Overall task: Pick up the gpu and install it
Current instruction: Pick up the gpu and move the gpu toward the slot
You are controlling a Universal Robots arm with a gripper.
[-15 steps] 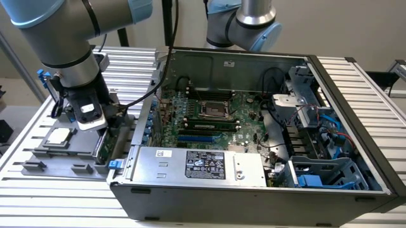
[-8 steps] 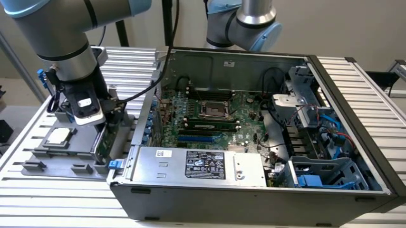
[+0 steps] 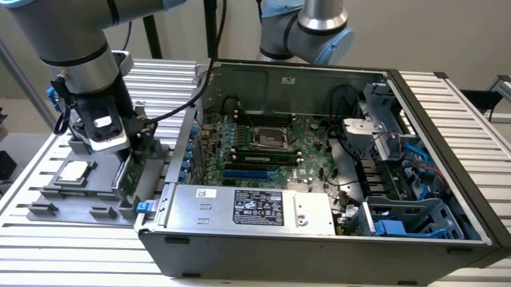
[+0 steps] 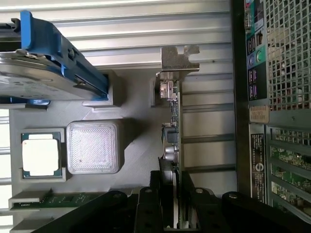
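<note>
The gpu [image 3: 128, 174] stands on edge in the grey parts holder [image 3: 48, 209], just outside the open computer case [image 3: 239, 251] on the exterior view's left. In the wrist view the gpu [image 4: 176, 121] is seen edge-on, its silver end bracket [image 4: 179, 59] at the far end. My gripper [image 4: 173, 199] has come down over the card. Its black fingers [image 4: 151, 196] press against both faces, so it is shut on the gpu. The card's lower edge still looks level with the holder. The green motherboard [image 3: 264, 149] lies inside the case.
The holder also carries a CPU [image 4: 41, 154], a memory stick [image 4: 58, 200], a grey block [image 4: 93, 146] and the silver hard drive in a blue frame [image 4: 43, 63]. The case's rear wall [image 4: 272, 97] is close beside the card. A second arm [image 3: 315, 24] stands behind the case.
</note>
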